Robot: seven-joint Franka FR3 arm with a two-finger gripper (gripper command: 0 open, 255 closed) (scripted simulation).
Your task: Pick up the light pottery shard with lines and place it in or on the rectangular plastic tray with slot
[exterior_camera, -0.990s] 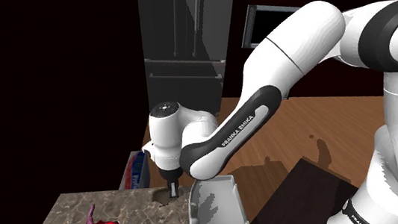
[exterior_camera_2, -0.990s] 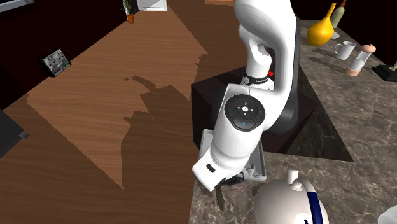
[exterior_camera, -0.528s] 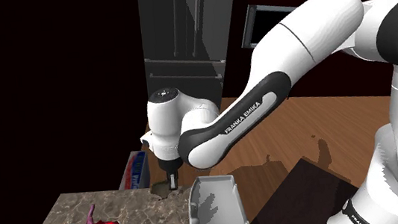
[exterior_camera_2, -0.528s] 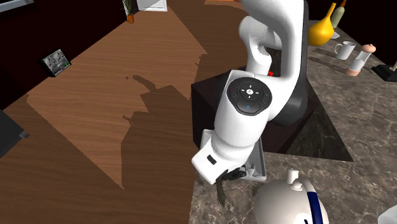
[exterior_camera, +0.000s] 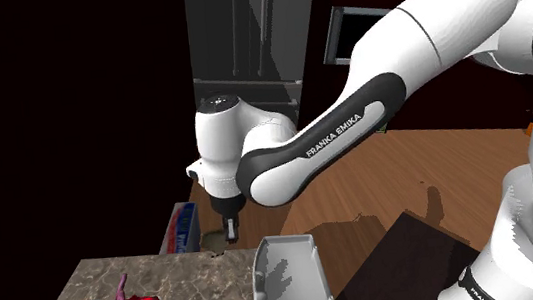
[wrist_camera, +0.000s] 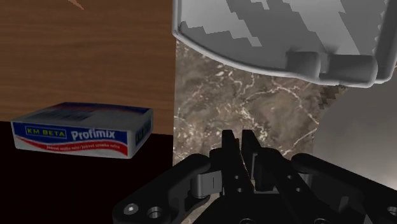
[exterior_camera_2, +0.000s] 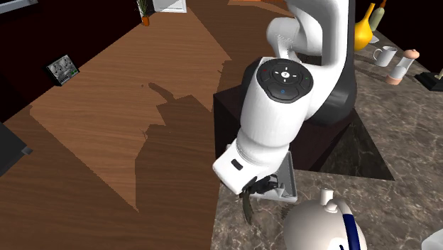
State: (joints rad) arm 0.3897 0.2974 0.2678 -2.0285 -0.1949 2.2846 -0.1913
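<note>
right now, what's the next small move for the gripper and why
Probably shift the gripper sideways toward the tray without dropping lower. It hangs above the counter, apparently shut on a thin curved shard. The tray sits just to the shoulder view's right of it, with its open side up.

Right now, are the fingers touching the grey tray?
Apart. The wrist view shows bare marble counter between the fingers and the tray.
</note>
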